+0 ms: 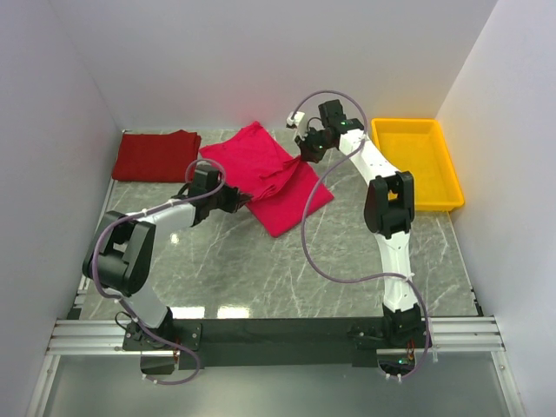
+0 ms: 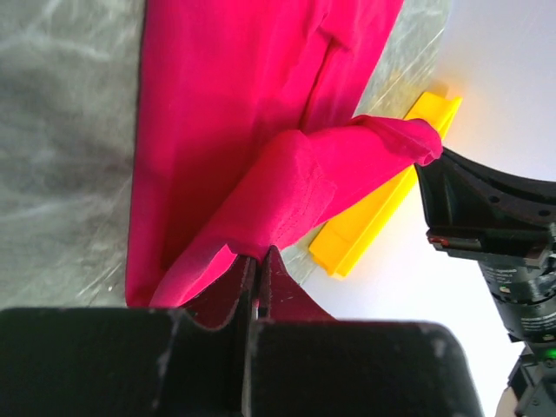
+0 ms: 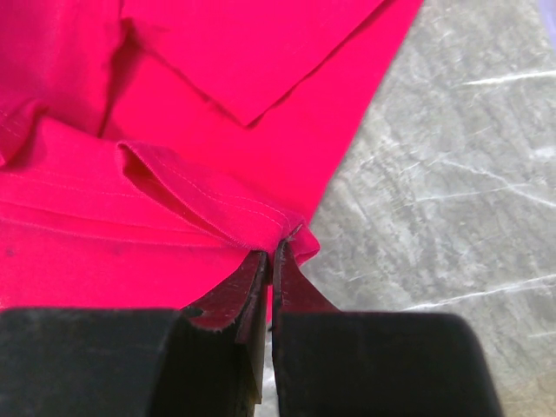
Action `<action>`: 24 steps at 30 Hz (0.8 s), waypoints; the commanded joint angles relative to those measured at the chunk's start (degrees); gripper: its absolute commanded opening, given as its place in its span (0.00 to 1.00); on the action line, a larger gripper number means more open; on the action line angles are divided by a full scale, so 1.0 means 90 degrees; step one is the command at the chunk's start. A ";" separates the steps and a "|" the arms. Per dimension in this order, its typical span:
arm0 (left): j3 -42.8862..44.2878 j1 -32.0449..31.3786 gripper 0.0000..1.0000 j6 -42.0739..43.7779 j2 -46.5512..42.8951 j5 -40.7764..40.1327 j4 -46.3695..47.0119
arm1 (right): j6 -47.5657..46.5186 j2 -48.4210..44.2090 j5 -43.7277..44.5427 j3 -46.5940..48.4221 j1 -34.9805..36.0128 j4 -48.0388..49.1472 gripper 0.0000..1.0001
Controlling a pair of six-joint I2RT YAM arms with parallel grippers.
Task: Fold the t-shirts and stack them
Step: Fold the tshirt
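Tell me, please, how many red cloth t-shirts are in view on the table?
2. The darker red cloth t-shirt lies folded at the far left; the bright crimson cloth t-shirt lies mid-table, pinched by the left gripper and right gripper. Another could hide underneath.

The crimson t-shirt [image 1: 261,169] lies partly folded at upper centre of the frame, on the grey marbled table [image 1: 347,252]. The left gripper [image 1: 240,201] meets its lower left edge. The right gripper [image 1: 303,156] meets its right edge, where the cloth bunches upward. The darker red t-shirt [image 1: 156,156] lies folded flat at upper left, apart from the crimson one. The yellow tray [image 1: 415,161] sits at upper right, to the right of the right gripper.
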 commanded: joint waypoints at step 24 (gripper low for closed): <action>0.0585 0.0231 0.01 0.0347 0.0601 0.0362 0.0011 | 0.0308 0.0422 0.0284 0.0524 0.0174 0.0711 0.00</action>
